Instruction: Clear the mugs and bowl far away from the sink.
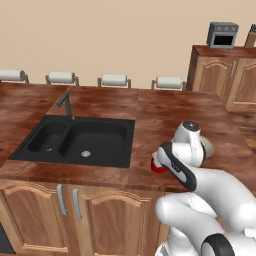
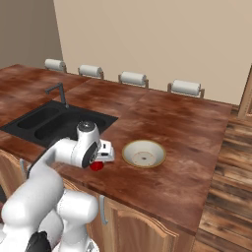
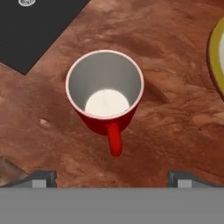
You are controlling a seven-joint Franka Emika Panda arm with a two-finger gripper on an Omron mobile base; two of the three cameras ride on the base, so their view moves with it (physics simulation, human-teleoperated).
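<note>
A red mug (image 3: 105, 87) stands upright on the wooden counter, white inside, its handle pointing toward the camera in the hand view. My gripper (image 3: 111, 179) hovers above and off to its handle side, open, with nothing between the fingertips. The same mug (image 2: 96, 166) peeks out under the hand near the counter's front edge, also as a red sliver (image 1: 158, 167). The cream bowl (image 2: 143, 153) with a tan rim sits just right of the mug, partly hidden by the arm in the left base view. The black sink (image 1: 75, 140) lies to the left.
A dark faucet (image 1: 65, 102) rises behind the sink. Several paper-towel rolls (image 2: 133, 78) line the counter's far edge. A wooden cabinet (image 1: 225, 75) with a small grey oven on it stands at the right. The sink's corner (image 3: 35, 30) lies close to the mug.
</note>
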